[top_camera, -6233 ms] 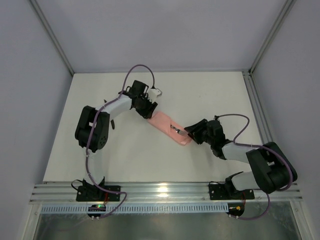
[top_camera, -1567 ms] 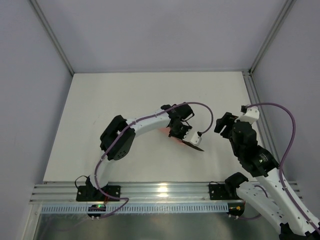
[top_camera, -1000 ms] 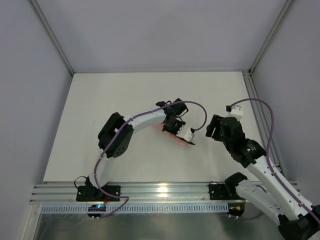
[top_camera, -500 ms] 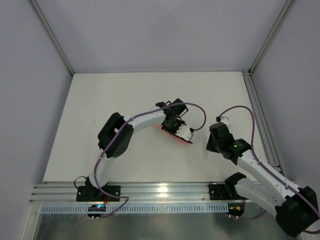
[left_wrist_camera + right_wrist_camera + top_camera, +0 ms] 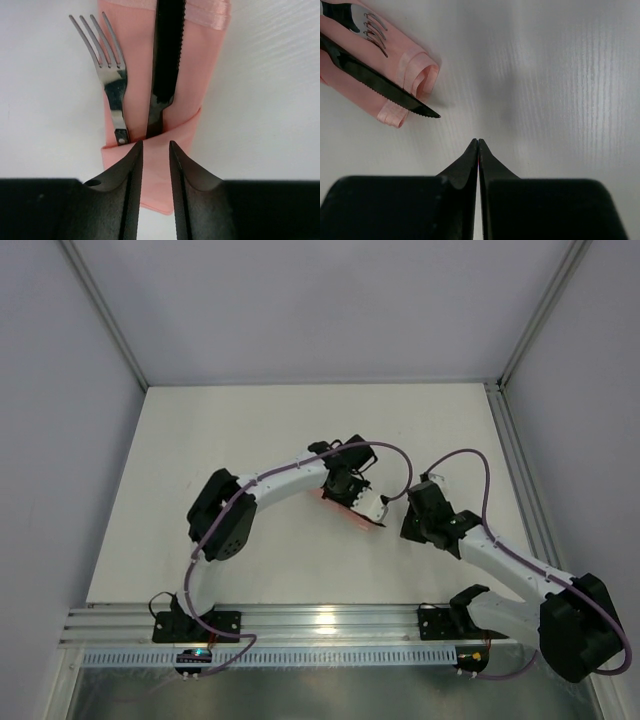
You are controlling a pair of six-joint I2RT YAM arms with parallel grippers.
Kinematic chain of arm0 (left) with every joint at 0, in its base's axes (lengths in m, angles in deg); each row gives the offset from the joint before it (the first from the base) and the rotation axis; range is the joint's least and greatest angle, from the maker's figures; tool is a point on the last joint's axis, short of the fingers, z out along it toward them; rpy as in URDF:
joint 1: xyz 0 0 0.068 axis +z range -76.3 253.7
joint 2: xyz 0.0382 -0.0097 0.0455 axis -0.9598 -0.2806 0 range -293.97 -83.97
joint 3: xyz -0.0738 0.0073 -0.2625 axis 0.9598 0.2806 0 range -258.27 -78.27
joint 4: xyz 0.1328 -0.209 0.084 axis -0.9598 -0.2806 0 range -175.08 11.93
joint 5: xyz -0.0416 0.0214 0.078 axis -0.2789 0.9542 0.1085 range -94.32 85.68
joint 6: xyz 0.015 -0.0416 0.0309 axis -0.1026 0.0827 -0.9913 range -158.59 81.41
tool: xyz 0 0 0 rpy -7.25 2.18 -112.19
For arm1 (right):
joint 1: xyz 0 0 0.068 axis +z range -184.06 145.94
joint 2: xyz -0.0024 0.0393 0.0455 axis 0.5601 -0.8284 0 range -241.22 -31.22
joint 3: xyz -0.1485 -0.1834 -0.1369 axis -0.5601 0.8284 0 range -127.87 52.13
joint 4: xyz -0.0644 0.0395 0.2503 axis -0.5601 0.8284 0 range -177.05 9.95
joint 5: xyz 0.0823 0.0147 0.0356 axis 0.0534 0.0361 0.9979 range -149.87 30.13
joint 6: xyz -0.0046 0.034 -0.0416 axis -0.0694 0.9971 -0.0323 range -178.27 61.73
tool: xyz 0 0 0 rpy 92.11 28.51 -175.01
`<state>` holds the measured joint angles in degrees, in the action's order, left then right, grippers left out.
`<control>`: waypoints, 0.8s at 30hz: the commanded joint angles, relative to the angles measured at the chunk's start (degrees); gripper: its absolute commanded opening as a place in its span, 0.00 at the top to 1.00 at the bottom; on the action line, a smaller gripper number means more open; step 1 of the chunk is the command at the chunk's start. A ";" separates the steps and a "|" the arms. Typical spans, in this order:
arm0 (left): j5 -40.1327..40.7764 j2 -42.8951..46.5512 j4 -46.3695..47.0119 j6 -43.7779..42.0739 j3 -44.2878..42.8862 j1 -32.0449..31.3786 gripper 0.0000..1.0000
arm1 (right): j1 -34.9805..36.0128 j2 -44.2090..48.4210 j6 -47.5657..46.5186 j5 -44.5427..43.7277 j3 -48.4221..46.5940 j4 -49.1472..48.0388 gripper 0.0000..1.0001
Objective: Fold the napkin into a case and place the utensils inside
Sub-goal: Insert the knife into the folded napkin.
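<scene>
a: where do we stand with the case (image 5: 137, 60)?

b: we judge the folding done. in the left wrist view it lies flat on the table (image 5: 265, 100) as a long pink strip up the middle of the frame. a diagonal pocket edge crosses its lower part.

a: and the two pieces that go inside?

b: both are in. the fork (image 5: 112, 85) has its handle end tucked under that edge on the left. its tines point toward the top of the frame and hang partly over bare table. the knife (image 5: 165, 60) lies just beside it on the right, handle under the same edge, blade running off the top of the frame. in the right wrist view, upper left, the blade tip pokes past the rolled end of the case.

a: and our hands?

b: our left hand (image 5: 154, 146) sits over the pocket end at the bottom middle, fingers narrowly parted. only cloth shows through the gap, so we take it as holding nothing. our right hand (image 5: 478, 141) is closed tip to tip and empty, over bare table near the knife tip but not touching it.

a: so what is left?

b: little, we think. we might straighten the fork so it lies fully on the cloth. otherwise we only need to draw both arms clear.
</scene>
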<state>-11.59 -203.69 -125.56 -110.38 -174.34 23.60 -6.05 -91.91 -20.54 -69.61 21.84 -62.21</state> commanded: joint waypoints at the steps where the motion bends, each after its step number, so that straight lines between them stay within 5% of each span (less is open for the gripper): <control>1: -2.40 6.68 -4.02 2.08 -1.22 -0.08 0.73 | 0.46 -1.80 3.13 2.18 0.49 -5.15 0.96; 11: 10.06 7.48 9.58 46.27 -3.09 13.00 0.73 | 4.86 -7.78 8.32 -2.56 0.58 -6.12 0.96; 16: 16.93 6.79 17.95 56.04 3.08 19.69 0.73 | 7.23 -11.64 10.16 -4.06 -0.30 -6.82 0.96; 24: 20.54 1.95 24.36 56.67 8.00 22.86 0.73 | 7.76 -16.48 9.11 -7.05 -4.25 -5.60 0.96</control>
<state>7.10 -200.28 -106.59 -56.48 -167.92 47.55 1.33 -106.38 -11.55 -73.34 19.46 -69.11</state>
